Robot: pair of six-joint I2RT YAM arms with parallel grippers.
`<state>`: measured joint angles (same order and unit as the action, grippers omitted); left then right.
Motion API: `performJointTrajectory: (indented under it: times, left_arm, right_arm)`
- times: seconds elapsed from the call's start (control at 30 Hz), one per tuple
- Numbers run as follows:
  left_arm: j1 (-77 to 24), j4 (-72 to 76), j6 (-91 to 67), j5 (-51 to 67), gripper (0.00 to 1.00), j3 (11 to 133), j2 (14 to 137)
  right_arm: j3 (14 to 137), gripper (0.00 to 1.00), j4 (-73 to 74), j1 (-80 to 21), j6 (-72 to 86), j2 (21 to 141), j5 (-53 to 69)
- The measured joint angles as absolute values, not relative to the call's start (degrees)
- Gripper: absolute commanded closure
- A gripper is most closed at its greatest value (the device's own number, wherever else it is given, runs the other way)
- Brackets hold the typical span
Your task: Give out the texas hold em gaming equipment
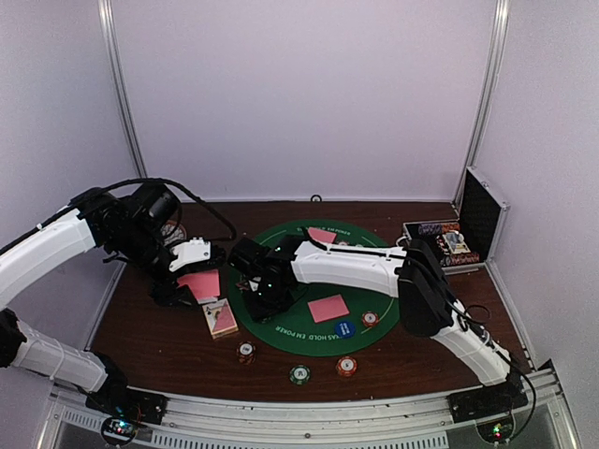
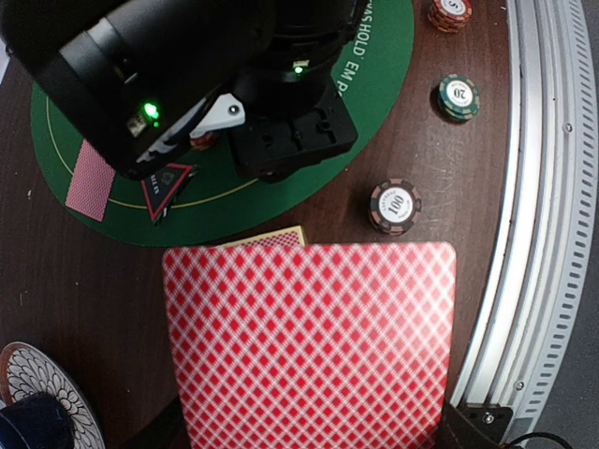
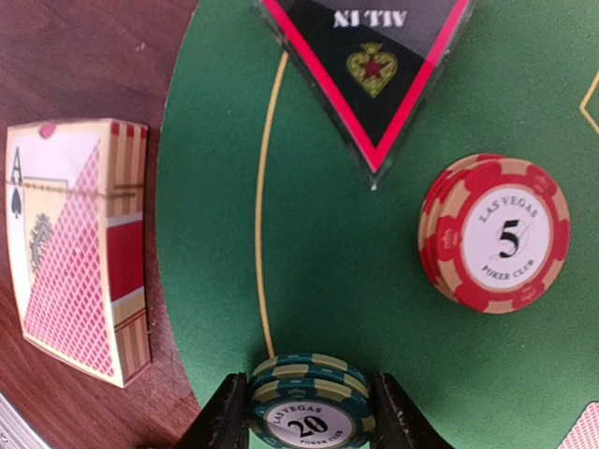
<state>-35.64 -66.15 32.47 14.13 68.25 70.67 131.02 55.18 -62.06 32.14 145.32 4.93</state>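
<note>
The left tool (image 1: pixel 185 278) pinches a deck of diamond-patterned cards (image 2: pixel 309 346); right tool (image 3: pixel 307 413) clamps striped round chips (image 3: pixel 309 379).

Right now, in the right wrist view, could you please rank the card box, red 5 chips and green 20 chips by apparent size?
1. card box
2. red 5 chips
3. green 20 chips, but the frame edge crops them, so second versus third is unsure.

Card (image 2: pixel 309 346) back red/wht diamond lattice; mat (image 3: pixel 356 299) green w/ yellow line; 5 chip (image 3: pixel 494 234) red/cream stripes, 20 chip (image 3: pixel 309 407) green/cream.

Pink card (image 1: pixel 328 308) on green mat (image 1: pixel 281 324); chips (image 1: pixel 346 366) nearby
</note>
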Motion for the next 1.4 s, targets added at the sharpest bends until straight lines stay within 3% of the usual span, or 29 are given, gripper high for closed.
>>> performJointTrajectory:
  times: [0.43,0.63,0.87,1.1,1.4]
  left_arm:
    - [-35.64,-66.15,32.45,14.22,1.00,68.25,70.67]
    - [-35.64,-66.19,32.47,14.35,1.00,68.25,70.67]
    - [-35.64,-66.57,32.47,14.41,1.00,68.25,70.67]
    - [-35.64,-66.87,32.47,14.55,1.00,68.25,70.67]
    - [-35.64,-67.44,32.47,14.79,1.00,68.25,70.67]
  right_arm:
    - [131.33,0.36,54.24,-61.63,33.26,145.43,5.76]
    - [128.95,0.33,53.93,-61.49,33.01,143.70,5.96]
    - [113.30,0.31,51.77,-61.36,32.97,131.15,6.83]
    - [97.45,0.16,49.71,-64.01,32.77,117.05,7.97]
    - [88.64,0.16,48.73,-71.46,33.39,116.84,9.02]
